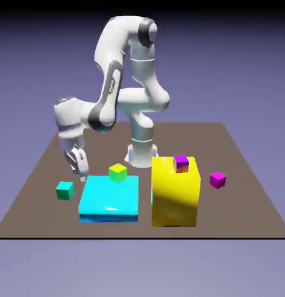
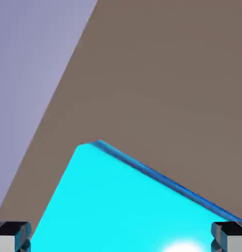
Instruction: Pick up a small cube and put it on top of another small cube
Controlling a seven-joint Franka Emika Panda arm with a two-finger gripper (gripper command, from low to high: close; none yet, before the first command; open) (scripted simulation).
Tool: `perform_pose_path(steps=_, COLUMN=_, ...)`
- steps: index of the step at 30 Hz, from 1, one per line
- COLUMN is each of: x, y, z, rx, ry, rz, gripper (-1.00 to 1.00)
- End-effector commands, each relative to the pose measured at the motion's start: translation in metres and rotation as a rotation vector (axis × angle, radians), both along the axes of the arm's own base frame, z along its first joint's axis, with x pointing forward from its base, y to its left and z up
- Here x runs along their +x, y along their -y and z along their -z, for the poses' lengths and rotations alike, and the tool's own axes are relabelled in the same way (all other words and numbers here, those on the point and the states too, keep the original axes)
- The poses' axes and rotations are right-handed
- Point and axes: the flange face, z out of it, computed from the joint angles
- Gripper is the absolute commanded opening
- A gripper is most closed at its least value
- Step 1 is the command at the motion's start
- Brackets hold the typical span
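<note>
In the exterior view, the hand hangs tilted over the surface, its tips pointing down toward 6 o'clock, near the far left corner of the flat cyan block. It is released: the hand view shows the tips spread wide, at about 7 and 5 o'clock, with nothing gripped between them.

The small teal-green cube sits on the surface at about 8 o'clock from the tips, apart from them and at 9 o'clock from the cyan block. The yellow-green cube seems to rest on the cyan block's 12 o'clock edge, though its base is hard to read. At 3 o'clock from that block stands the big yellow block, with a magenta cube on top. Another magenta cube lies on the surface between 2 and 3 o'clock from the yellow block.

In the hand view, the cyan block fills the 6 o'clock side, with backdrop at 10.
</note>
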Motion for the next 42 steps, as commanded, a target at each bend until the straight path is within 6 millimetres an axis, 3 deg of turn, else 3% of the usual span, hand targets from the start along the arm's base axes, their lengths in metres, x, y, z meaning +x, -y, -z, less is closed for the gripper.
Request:
perform_pose_path(steps=1, x=-0.01, y=0.013, z=0.009, rx=0.024, ry=-0.029, rz=0.063, gripper=0.0)
perform_pose_path(steps=6, x=-0.066, y=0.076, z=0.048, rx=0.122, ry=-0.157, rz=0.381, gripper=0.0)
perform_pose_path(steps=8, x=-0.068, y=0.077, z=0.048, rx=0.124, ry=-0.159, rz=0.388, gripper=0.0)
perform_pose_path(steps=13, x=-0.066, y=0.064, z=0.117, rx=0.124, ry=-0.16, rz=0.388, gripper=0.0)
perform_pose_path(steps=14, x=-0.066, y=0.064, z=0.117, rx=0.124, ry=-0.16, rz=0.388, gripper=-1.0)
perform_pose_path(steps=15, x=-0.066, y=0.064, z=0.117, rx=0.124, ry=-0.16, rz=0.388, gripper=-1.0)
perform_pose_path(steps=20, x=-0.061, y=0.074, z=0.048, rx=0.129, ry=-0.154, rz=0.379, gripper=-1.0)
perform_pose_path(steps=27, x=0.07, y=-0.02, z=0.019, rx=0.267, ry=-0.046, rz=0.167, gripper=-1.0)
perform_pose_path(steps=32, x=0.142, y=-0.121, z=-0.011, rx=0.347, ry=0.007, rz=-0.07, gripper=-1.0)
perform_pose_path(steps=37, x=0.182, y=-0.246, z=-0.046, rx=0.396, ry=0.047, rz=-0.38, gripper=-1.0)
perform_pose_path(steps=42, x=0.189, y=-0.378, z=-0.085, rx=0.438, ry=0.084, rz=-0.698, gripper=-1.0)
